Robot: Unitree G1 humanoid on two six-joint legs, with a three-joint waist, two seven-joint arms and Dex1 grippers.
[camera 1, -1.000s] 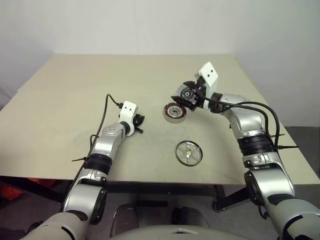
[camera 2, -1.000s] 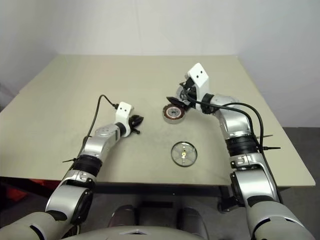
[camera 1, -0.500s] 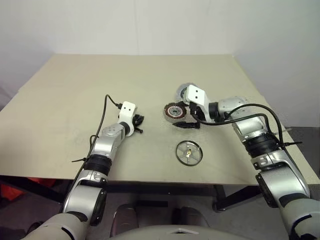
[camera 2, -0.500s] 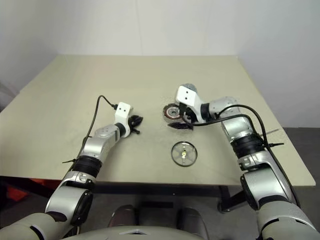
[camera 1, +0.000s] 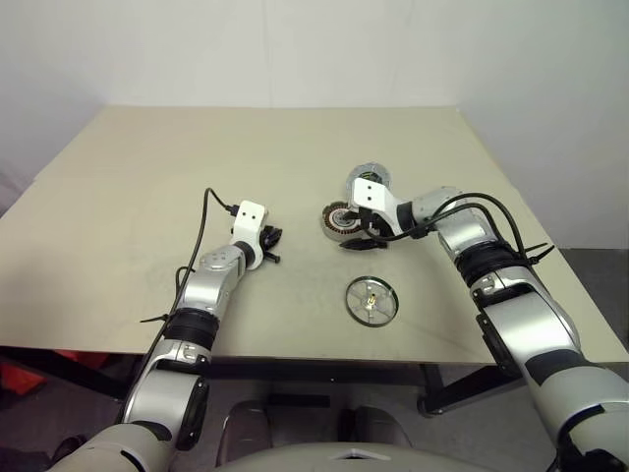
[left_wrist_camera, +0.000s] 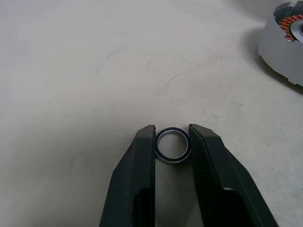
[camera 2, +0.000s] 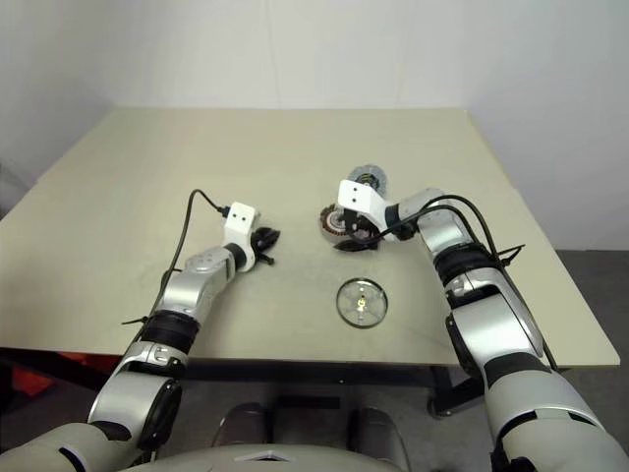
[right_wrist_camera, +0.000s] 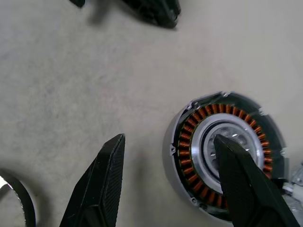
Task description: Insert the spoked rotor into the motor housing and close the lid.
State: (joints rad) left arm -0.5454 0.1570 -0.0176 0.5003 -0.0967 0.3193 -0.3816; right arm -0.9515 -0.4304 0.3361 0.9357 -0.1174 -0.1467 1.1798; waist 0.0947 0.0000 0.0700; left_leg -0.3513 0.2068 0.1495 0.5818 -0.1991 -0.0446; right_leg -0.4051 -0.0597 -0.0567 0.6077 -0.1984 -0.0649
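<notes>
- A beige counter [camera 1: 147, 187] stands against plain white walls.
- The motor housing [camera 1: 341, 220] sits mid-counter, the lid [camera 1: 371, 178] behind it, the spoked rotor [camera 1: 371, 300] nearer the front edge.
- Left tool [left_wrist_camera: 173, 137] is clamped on a small metal ring [left_wrist_camera: 173, 144].
- Right tool [right_wrist_camera: 168, 144] hangs fingers apart over the housing's rim, empty.

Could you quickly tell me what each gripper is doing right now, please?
Left gripper: shut on a small metal ring.
Right gripper: open, holding nothing, poised over the near rim of the motor housing.
</notes>
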